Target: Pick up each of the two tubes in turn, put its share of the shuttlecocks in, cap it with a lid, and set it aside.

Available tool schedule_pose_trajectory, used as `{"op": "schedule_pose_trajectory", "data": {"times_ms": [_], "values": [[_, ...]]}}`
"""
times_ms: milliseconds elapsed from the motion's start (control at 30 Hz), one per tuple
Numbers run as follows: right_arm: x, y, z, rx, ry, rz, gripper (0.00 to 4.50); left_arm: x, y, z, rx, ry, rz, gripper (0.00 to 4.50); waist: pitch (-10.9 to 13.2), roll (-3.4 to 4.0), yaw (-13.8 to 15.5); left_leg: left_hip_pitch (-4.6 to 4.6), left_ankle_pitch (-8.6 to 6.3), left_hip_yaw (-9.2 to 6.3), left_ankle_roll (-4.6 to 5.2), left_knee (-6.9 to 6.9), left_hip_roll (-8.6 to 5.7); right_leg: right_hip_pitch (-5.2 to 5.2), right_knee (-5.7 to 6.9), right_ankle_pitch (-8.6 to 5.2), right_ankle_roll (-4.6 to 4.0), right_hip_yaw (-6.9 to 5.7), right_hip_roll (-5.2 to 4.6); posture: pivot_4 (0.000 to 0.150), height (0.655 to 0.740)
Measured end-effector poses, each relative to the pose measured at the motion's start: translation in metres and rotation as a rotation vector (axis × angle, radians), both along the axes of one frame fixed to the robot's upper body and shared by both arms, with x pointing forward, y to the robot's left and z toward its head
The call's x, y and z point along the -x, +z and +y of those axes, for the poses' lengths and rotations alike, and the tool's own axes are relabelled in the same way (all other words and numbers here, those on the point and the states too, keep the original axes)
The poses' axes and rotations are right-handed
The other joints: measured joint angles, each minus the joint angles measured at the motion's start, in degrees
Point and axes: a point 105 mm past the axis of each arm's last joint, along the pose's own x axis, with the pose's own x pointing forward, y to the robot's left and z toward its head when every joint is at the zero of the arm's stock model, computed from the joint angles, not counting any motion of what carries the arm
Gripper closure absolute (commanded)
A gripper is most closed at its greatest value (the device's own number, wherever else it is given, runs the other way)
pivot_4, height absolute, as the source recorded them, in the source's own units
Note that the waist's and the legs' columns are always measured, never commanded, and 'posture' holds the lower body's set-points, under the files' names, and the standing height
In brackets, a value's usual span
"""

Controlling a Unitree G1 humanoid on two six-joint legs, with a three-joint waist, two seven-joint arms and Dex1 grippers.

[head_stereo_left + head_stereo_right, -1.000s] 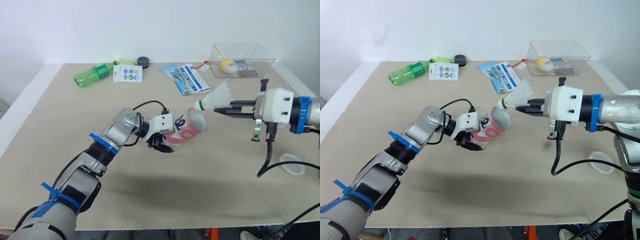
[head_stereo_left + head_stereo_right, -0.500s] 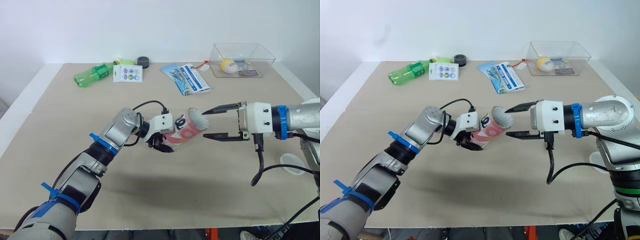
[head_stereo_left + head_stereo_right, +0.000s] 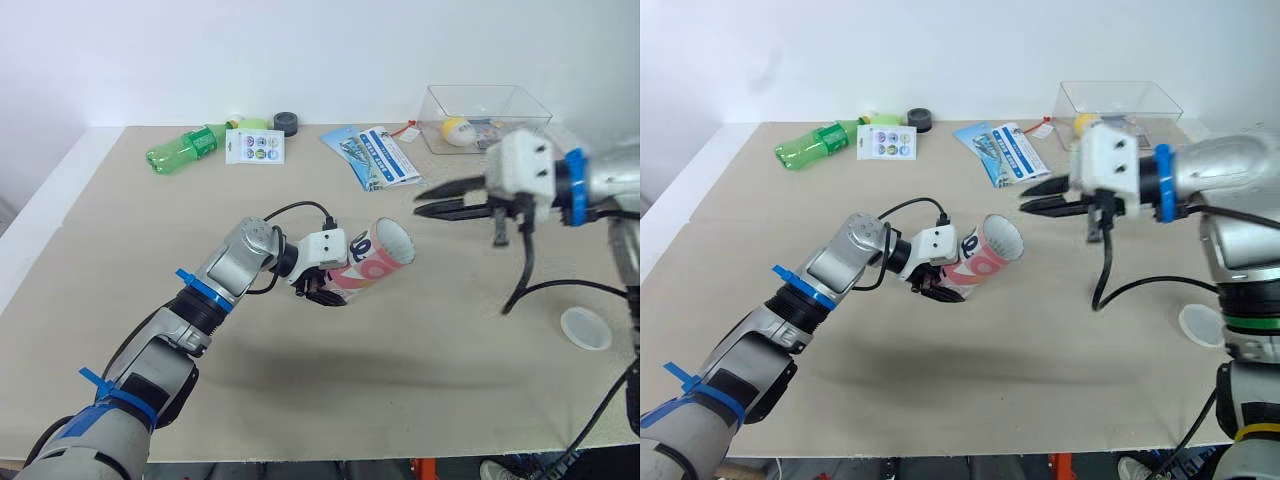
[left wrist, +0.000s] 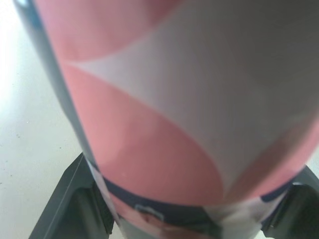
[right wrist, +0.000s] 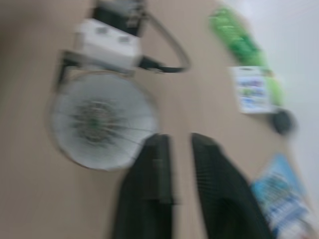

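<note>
A pink and white tube (image 3: 372, 262) is held tilted above the table, its open mouth (image 3: 396, 241) turned toward my right side. My left gripper (image 3: 320, 289) is shut on the tube's lower end, and its fingers (image 4: 67, 199) flank the tube in the left wrist view. A white shuttlecock (image 5: 102, 119) sits inside the tube's mouth. My right gripper (image 3: 420, 203) hovers beyond and to the right of the mouth, open by a narrow gap with nothing between its fingers (image 5: 152, 184). A round white lid (image 3: 585, 328) lies on the table at the right.
Along the far edge lie a green bottle (image 3: 186, 149), a sticker card (image 3: 255, 147), a black roll (image 3: 287, 123) and a blue leaflet (image 3: 372, 157). A clear box (image 3: 528, 106) with a yellow ball (image 3: 456, 131) stands at the far right.
My right gripper carried the shuttlecock to the tube's mouth, let it go inside, then drew back up and to the right with its fingers narrowed. The left arm held still.
</note>
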Motion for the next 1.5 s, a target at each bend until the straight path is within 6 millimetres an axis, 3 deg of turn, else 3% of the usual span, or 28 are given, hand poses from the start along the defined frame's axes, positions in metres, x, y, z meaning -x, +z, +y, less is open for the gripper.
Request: {"op": "schedule_pose_trajectory", "data": {"times_ms": [133, 267, 600, 967, 1033, 1167, 1500], "values": [[0.003, -0.026, 0.018, 0.115, 0.096, 0.034, 4.46, 0.0, 0.0, -0.002, 0.0, -0.001, -0.003, 1.53, 0.0, 0.0, 0.11, -0.04, 0.0, 0.0, 0.0, 0.09, -0.03, 0.01, 0.0, 0.03, 0.05, 0.0, -0.03, 0.15, 0.74], [0.0, -0.038, 0.033, 0.216, 0.161, 0.023, 4.46, 0.0, 0.0, -0.002, -0.004, -0.001, -0.008, 1.53, 0.0, 0.0, 0.11, -0.02, 0.0, 0.0, 0.0, 0.13, -0.02, 0.01, 0.01, 0.07, 0.04, -0.01, -0.02, 0.15, 0.74], [-0.023, -0.048, 0.06, 0.388, 0.265, -0.023, 4.46, -0.002, 0.0, -0.001, 0.001, 0.01, -0.005, 1.53, 0.0, 0.0, 0.0, 0.01, 0.01, -0.02, -0.01, 0.14, 0.04, 0.02, 0.07, 0.09, -0.01, -0.04, 0.04, 0.15, 0.74], [-0.025, -0.05, 0.061, 0.413, 0.298, -0.031, 4.46, -0.002, 0.0, -0.001, 0.0, 0.012, -0.006, 1.53, 0.0, 0.0, -0.03, 0.11, 0.02, -0.02, -0.01, 0.15, 0.07, 0.06, 0.17, 0.11, -0.04, -0.03, 0.09, 0.15, 0.74], [-0.023, -0.045, 0.054, 0.378, 0.274, 0.012, 4.46, -0.001, 0.0, -0.001, 0.005, 0.011, -0.008, 1.53, 0.02, 0.02, 0.02, 0.07, 0.02, -0.02, -0.01, 0.15, 0.06, 0.03, 0.17, 0.1, -0.05, -0.03, 0.07, 0.15, 0.74], [-0.015, -0.011, 0.042, 0.307, 0.242, 0.004, 4.46, 0.0, -0.002, 0.0, 0.021, 0.02, -0.004, 1.53, 0.02, 0.03, 0.14, 0.03, 0.0, -0.05, -0.01, 0.11, 0.03, 0.03, 0.13, 0.02, -0.09, -0.06, 0.01, 0.15, 0.74], [0.002, 0.015, 0.025, 0.204, 0.2, 0.024, 4.46, 0.0, -0.002, -0.002, 0.026, 0.011, -0.011, 1.53, 0.03, 0.03, 0.21, -0.02, -0.01, -0.06, 0.0, 0.1, 0.01, 0.02, 0.1, -0.01, -0.06, -0.08, -0.02, 0.15, 0.74]]}}
